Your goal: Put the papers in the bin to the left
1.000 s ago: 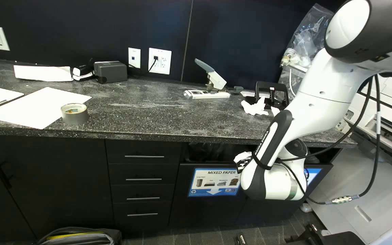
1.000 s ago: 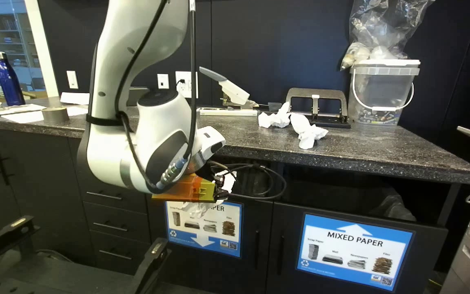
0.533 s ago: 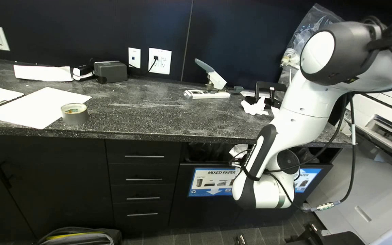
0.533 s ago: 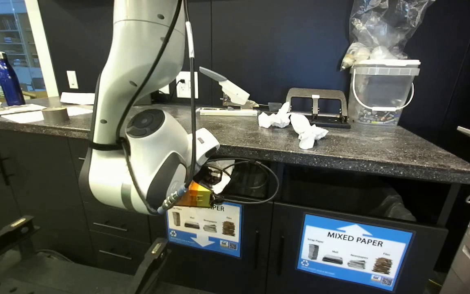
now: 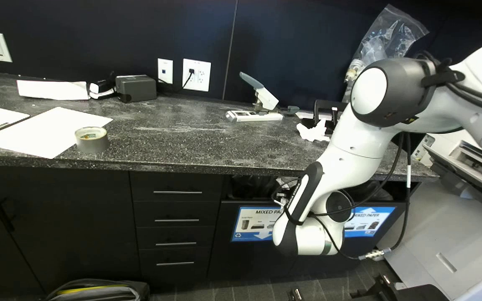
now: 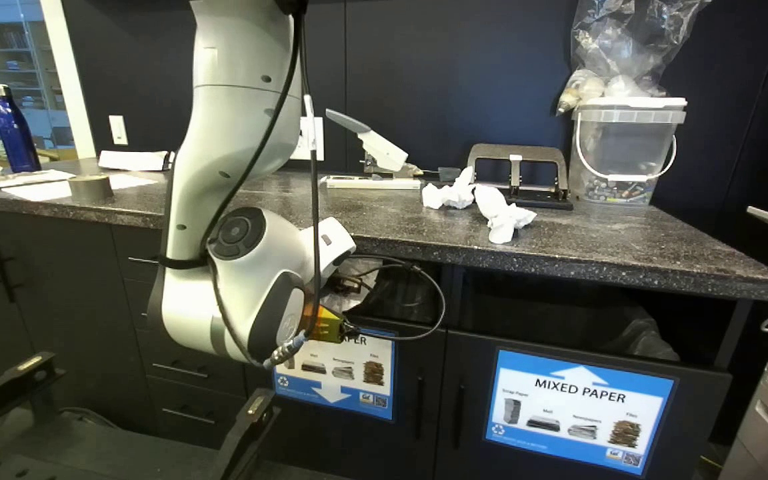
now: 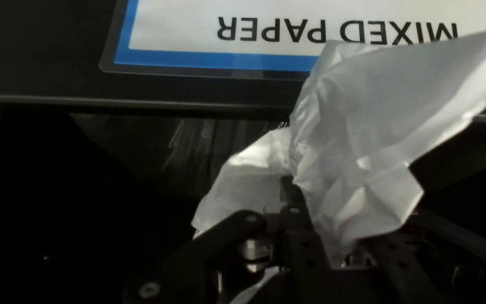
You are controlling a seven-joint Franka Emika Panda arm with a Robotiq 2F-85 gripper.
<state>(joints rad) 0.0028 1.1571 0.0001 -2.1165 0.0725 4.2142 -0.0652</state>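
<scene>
One paper [image 7: 352, 139] is hanging at the mouth of the bin [image 5: 241, 204], gripper [image 7: 321, 202] pinching it; drop is pending. A second paper [image 6: 449, 195] and third paper [image 6: 504, 217] are sitting on the table [image 6: 624, 237] above and right of the bin, awaiting pickup. Can't tell what the bin is already holding.

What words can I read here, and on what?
"MIXED PAPER": left cabinet sign and right cabinet sign
"Scrap Paper": right cabinet sign
"Mail": right cabinet sign
"Newspapers": right cabinet sign
"Files": right cabinet sign
Too small or blurred: left cabinet sign's captions, both footers, arm lettering, tape label.
</scene>
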